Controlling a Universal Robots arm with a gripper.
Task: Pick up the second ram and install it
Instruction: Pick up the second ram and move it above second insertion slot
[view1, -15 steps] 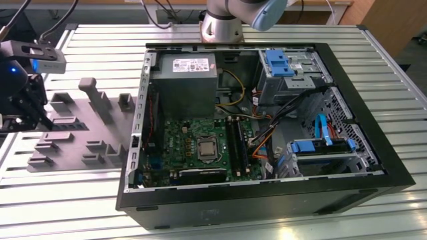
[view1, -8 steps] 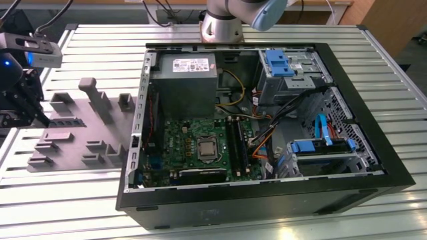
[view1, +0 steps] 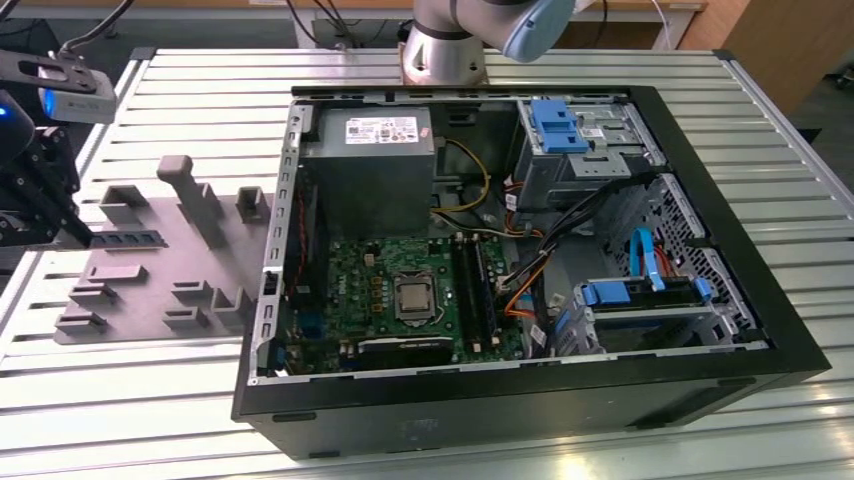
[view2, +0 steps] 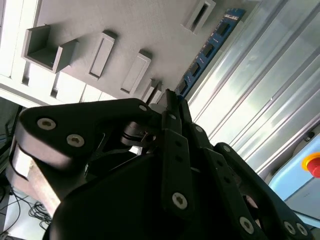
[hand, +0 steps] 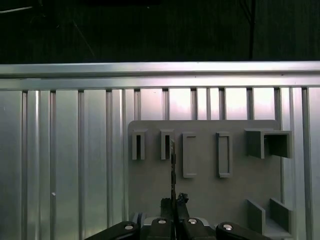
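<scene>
I have the slatted metal bench (view1: 200, 70) in the exterior view. The open black computer case (view1: 534, 405) takes up its middle and reaches toward the edge at the exterior view's right. Inside the case I can see the green main board (view1: 400, 290) lying flat on its floor.

A grey holder tray (view1: 147, 285) lies flat on the bench beside the case, toward the edge at the exterior view's left.

The gripper (view1: 76, 237) is down over the side of that tray farthest from the case. In both wrist views its fingers (hand: 167, 202) are drawn almost together. They are pinched on one end of the memory stick (hand: 172, 165), with only the thin board between them.

The memory stick (view2: 210, 45) is held with its long edge down above the tray. The first wrist view shows it edge-on, running away from the fingertips between two of the slot holders (hand: 189, 155) in the row. The second wrist view shows its blue face and dark chips. It has left the tray surface.
</scene>
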